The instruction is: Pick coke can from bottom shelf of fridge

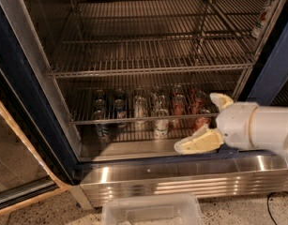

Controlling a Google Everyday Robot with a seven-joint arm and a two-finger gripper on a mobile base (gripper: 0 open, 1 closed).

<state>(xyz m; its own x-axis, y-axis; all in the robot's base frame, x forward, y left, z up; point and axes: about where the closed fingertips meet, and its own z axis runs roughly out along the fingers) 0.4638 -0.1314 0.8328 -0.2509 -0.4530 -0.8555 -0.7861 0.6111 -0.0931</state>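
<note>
**Gripper [196, 123] released by coke can [201, 120]**

We see a clear bin [150, 209] nearest, then the fridge [157, 182] base. The gripper, fingers spread, sits at the bottom shelf's [85, 106] right front. The coke can stands upright just behind it, ungrasped.

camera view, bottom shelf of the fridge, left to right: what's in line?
dark blue cans → white/silver cans → red coke cans → gripper, open, at the right end of the row by the red ones.
</note>
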